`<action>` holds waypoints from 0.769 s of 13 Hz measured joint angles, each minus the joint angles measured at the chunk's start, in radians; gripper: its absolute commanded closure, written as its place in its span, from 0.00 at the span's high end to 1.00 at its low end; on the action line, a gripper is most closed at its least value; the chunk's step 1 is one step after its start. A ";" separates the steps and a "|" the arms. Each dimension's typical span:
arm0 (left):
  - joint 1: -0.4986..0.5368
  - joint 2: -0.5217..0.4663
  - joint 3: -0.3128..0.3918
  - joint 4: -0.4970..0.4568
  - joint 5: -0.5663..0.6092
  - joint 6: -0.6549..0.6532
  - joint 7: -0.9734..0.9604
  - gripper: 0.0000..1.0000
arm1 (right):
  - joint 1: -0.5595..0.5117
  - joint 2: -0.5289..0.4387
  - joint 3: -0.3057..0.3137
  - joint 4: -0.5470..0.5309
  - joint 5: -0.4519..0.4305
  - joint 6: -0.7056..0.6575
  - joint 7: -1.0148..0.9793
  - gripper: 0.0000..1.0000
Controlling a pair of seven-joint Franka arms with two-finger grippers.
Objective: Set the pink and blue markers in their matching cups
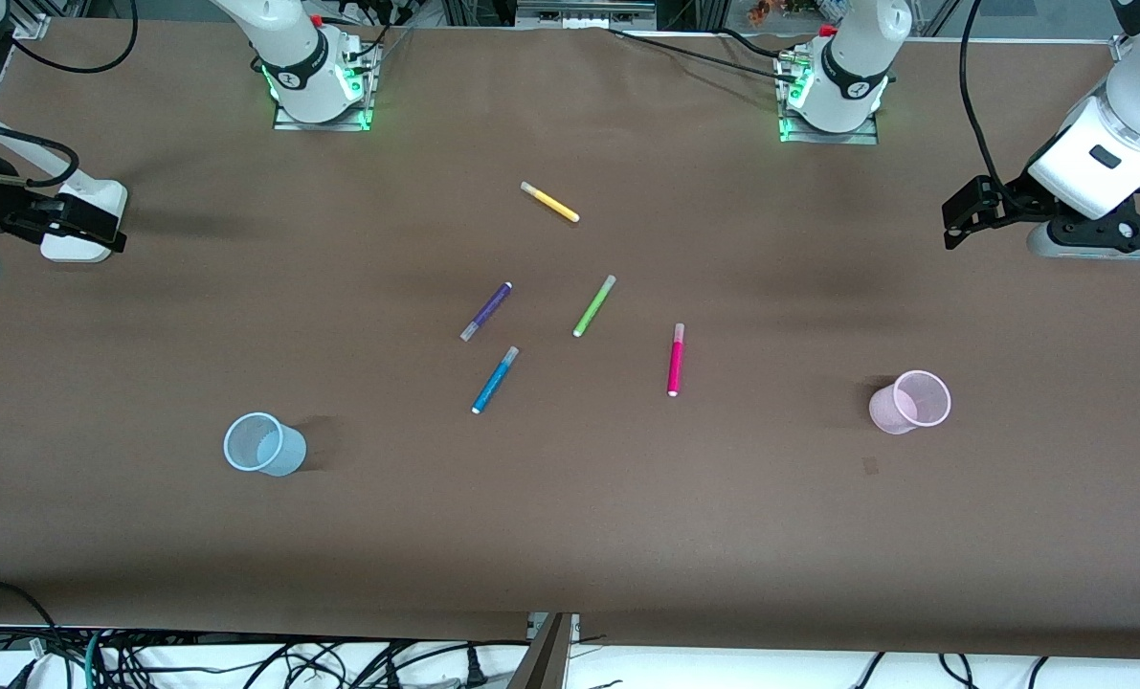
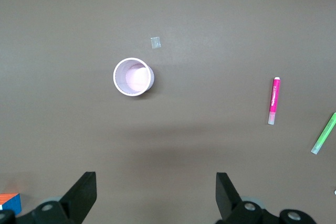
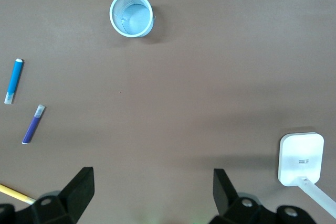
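The pink marker [image 1: 675, 360] [image 2: 274, 100] and the blue marker [image 1: 495, 380] [image 3: 14, 81] lie flat mid-table. The pale pink cup [image 1: 909, 402] [image 2: 133, 76] stands upright toward the left arm's end. The pale blue cup [image 1: 263, 444] [image 3: 131, 14] stands upright toward the right arm's end. My left gripper [image 1: 957, 218] [image 2: 156, 192] hangs open and empty over bare table at its end. My right gripper [image 1: 100, 233] [image 3: 152, 190] hangs open and empty at its own end. Both are well away from the markers.
A purple marker [image 1: 486, 311], a green marker [image 1: 594, 305] and a yellow marker [image 1: 549, 202] lie among the task markers. A small tape scrap [image 1: 869, 466] lies by the pink cup. A white block [image 3: 302, 158] sits on the table near my right gripper.
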 measured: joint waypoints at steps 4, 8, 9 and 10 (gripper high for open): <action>0.000 0.000 0.000 0.000 0.000 0.000 0.000 1.00 | 0.000 0.000 0.000 0.000 0.006 0.000 0.000 1.00; 0.000 0.000 0.000 0.000 0.000 0.000 0.000 1.00 | 0.001 0.011 0.000 0.000 0.007 0.000 0.000 1.00; 0.000 0.000 0.000 0.000 0.000 0.000 0.000 1.00 | 0.006 0.018 0.001 0.000 0.008 0.000 0.000 1.00; 0.000 0.000 0.000 0.000 0.000 0.000 0.000 1.00 | 0.016 0.025 0.001 0.000 0.010 0.001 0.002 1.00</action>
